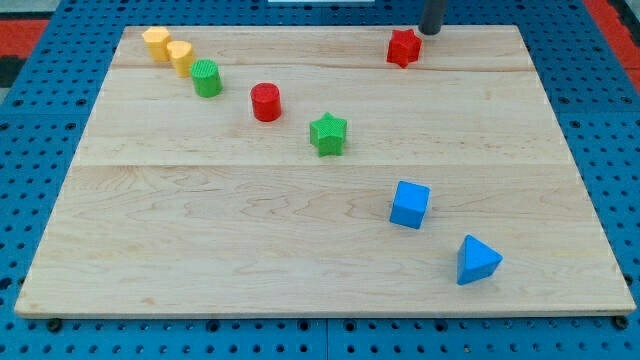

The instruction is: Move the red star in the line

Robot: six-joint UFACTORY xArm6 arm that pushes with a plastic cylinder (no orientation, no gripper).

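Note:
The red star [403, 47] lies near the view's top edge of the wooden board [200, 240], right of centre. My tip [431, 31] stands just above and to the right of it, very close. The other blocks form a diagonal line from the top left to the bottom right: a yellow block [156, 43], a second yellow block [180, 56], a green cylinder [207, 78], a red cylinder [266, 102], a green star [328, 134], a blue cube [409, 204] and a blue triangular block [477, 260]. The red star lies apart from this line.
The board rests on a blue perforated table [40, 130]. A red area [610, 20] shows at the view's top right corner.

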